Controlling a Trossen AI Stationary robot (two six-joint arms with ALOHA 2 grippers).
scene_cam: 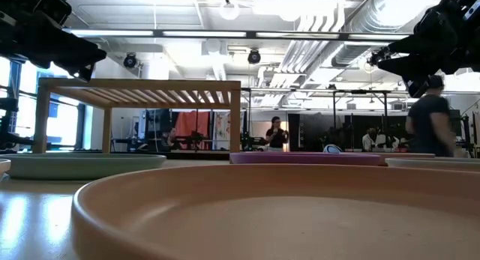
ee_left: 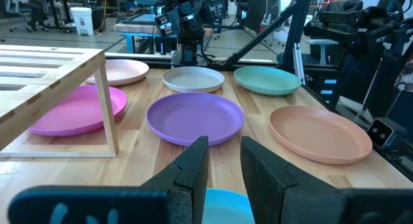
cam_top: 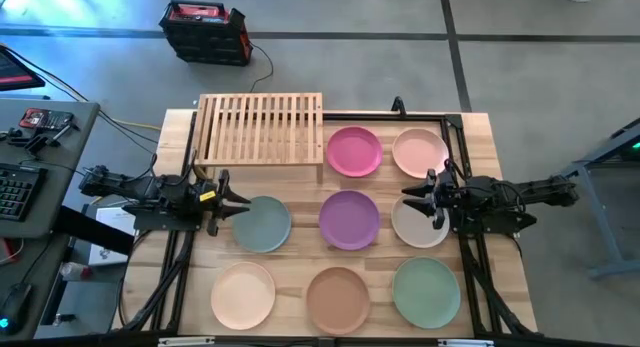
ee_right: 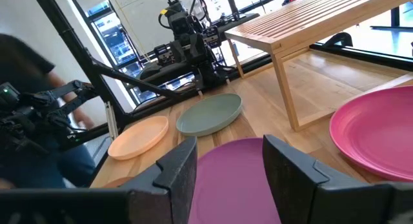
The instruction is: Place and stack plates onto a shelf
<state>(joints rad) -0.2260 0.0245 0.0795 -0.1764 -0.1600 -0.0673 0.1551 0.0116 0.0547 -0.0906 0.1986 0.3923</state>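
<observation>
Nearest the low camera sits the brown plate (scene_cam: 277,207), its rim filling the foreground. From above, eight plates lie flat on the butcher-block table (cam_top: 300,262), none on the shelf: magenta plate (cam_top: 354,151) and pale pink plate (cam_top: 420,152) in the far row, grey-teal plate (cam_top: 262,224), purple plate (cam_top: 350,219) and cream plate (cam_top: 416,227) in the middle, peach plate (cam_top: 243,295), the brown one and mint plate (cam_top: 426,292) in the near row. All are round, shallow and matte, of like size, each apart from its neighbours.

At the table's far left corner stands the shelf (cam_top: 261,129), a low light-wood rack on legs, bare on top. Its long axis runs left to right; its slats run from the near edge to the far edge. The magenta plate lies just beside its right end.

Hovering at the grey-teal plate's left rim, the left gripper (cam_top: 236,203) points right, its fingers (ee_left: 193,169) a narrow gap apart and empty. Over the cream plate's left part, the right gripper (cam_top: 410,197) points left, its fingers (ee_right: 177,169) partly open, holding nothing
</observation>
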